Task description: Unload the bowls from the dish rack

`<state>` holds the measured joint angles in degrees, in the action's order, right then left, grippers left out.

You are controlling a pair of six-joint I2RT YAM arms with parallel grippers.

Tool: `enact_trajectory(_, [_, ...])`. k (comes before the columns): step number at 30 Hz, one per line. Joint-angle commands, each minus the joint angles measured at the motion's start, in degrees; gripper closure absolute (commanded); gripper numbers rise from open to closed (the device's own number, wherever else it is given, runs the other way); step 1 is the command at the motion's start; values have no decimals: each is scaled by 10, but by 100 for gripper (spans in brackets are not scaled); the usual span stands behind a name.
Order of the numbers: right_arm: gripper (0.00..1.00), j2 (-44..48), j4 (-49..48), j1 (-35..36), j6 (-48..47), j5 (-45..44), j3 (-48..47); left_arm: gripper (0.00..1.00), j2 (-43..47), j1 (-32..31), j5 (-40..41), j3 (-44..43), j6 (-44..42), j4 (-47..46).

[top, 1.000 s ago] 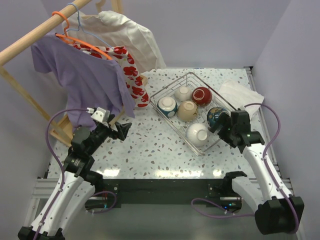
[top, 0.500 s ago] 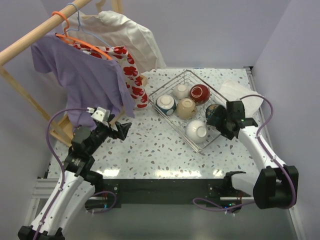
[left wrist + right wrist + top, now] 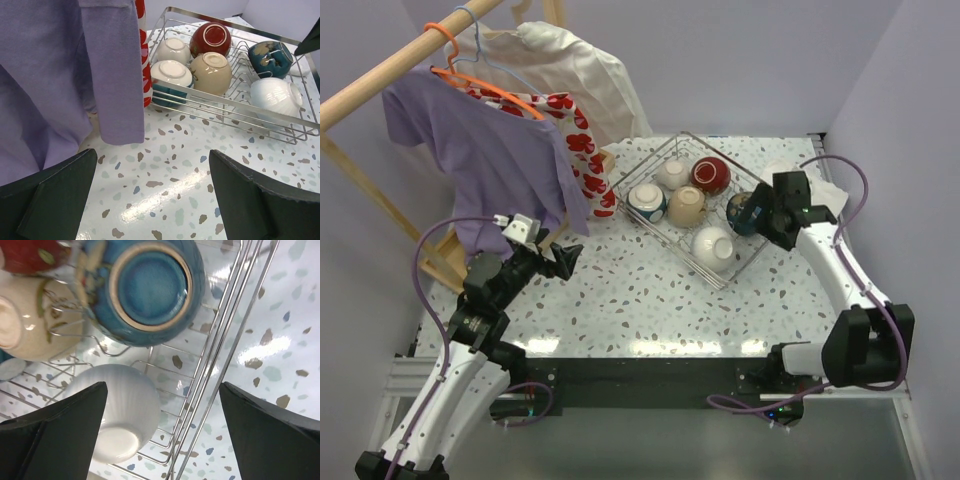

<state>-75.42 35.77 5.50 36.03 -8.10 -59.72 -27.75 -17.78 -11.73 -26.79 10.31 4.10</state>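
The silver wire dish rack point(image 3: 665, 236) sits at the back middle of the table and holds six bowls: cream point(image 3: 672, 173), dark red point(image 3: 710, 174), teal-banded point(image 3: 647, 200), beige point(image 3: 687, 206), white point(image 3: 713, 243) and dark blue patterned point(image 3: 740, 210). My right gripper point(image 3: 762, 216) is open and empty at the rack's right side. In the right wrist view it point(image 3: 162, 387) straddles the rack's rim wires point(image 3: 225, 350), below the dark blue bowl point(image 3: 145, 287) and beside the white bowl point(image 3: 117, 417). My left gripper point(image 3: 565, 258) is open and empty over the table, left of the rack.
A wooden clothes rail point(image 3: 390, 70) at the back left carries a purple shirt point(image 3: 480, 150), a red-flowered cloth point(image 3: 582, 140) and a cream garment point(image 3: 570, 70); the shirt hangs close to my left gripper point(image 3: 152, 155). A white cloth point(image 3: 817, 190) lies right of the rack.
My right arm has swung toward the back of the table. The rack with its bowls has slid toward the back left with it. The left arm has not moved.
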Motion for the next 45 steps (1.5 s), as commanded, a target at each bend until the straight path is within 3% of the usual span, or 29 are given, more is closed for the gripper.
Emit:
enact_trajectory(1, [1,62,25,6,-60,-46,-63,0,5,-4,14,-15,-1,-15])
enact_trajectory(9, [1,94,107,52,-100,-85,-76,0,9,-5,28,-17,-1,-14])
enact_trajectory(13, [1,74,113,142,-80,-164,-85,0,13,-4,30,-16,-2,-12])
enact_trajectory(19, [1,-4,138,280,-41,-277,-138,0,23,-8,35,-18,-2,-7])
enact_trajectory(27, [1,-131,189,389,31,-388,-220,0,33,-15,36,-17,-6,-3])
enact_trajectory(39, [1,-312,371,418,187,-470,-355,0,44,-20,43,-19,-9,4])
enact_trajectory(45, [1,-325,354,415,193,-471,-350,0,45,-23,44,-18,-9,8])
